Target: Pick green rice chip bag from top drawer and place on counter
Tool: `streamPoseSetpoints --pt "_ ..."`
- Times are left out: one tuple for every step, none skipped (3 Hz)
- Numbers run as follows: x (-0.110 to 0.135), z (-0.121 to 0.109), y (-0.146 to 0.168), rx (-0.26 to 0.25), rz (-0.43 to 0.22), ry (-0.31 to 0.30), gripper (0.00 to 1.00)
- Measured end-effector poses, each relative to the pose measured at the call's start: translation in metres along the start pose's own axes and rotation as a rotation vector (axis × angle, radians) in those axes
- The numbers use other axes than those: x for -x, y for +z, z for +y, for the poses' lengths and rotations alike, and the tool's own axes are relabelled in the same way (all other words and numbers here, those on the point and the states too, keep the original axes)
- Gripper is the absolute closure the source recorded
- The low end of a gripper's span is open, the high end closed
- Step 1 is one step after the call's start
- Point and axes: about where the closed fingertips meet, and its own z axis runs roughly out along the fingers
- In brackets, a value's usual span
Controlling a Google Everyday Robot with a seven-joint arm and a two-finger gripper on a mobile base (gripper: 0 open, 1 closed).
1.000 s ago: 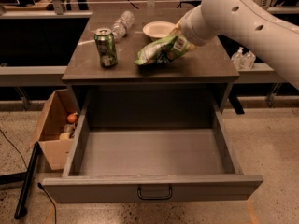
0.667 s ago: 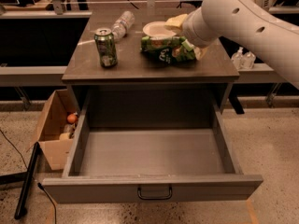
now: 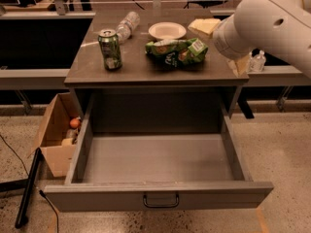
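Observation:
The green rice chip bag [image 3: 176, 52] lies flat on the counter [image 3: 146, 71], right of centre, with nothing holding it. My gripper [image 3: 219, 37] is at the end of the white arm [image 3: 267, 23], just right of the bag at the counter's right edge, apart from the bag. The top drawer [image 3: 160, 195] is pulled fully open toward the camera. Its grey inside shows nothing in it, and its dark bar handle [image 3: 161, 200] is on the front panel.
A green drink can [image 3: 110, 49] stands on the counter's left. A lying water bottle [image 3: 125, 25] and a white plate [image 3: 167, 30] are at the back. A cardboard box [image 3: 56, 130] with items sits on the floor, left of the drawer.
The bag went from held tilted at the gripper to lying flat on the counter. The arm has let it go and drawn back to the right.

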Motion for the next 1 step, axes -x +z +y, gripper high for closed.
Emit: streamPoseSetpoints --pt "-0.0002 -0.0011 0.0007 -0.002 -0.001 -0.001 0.00"
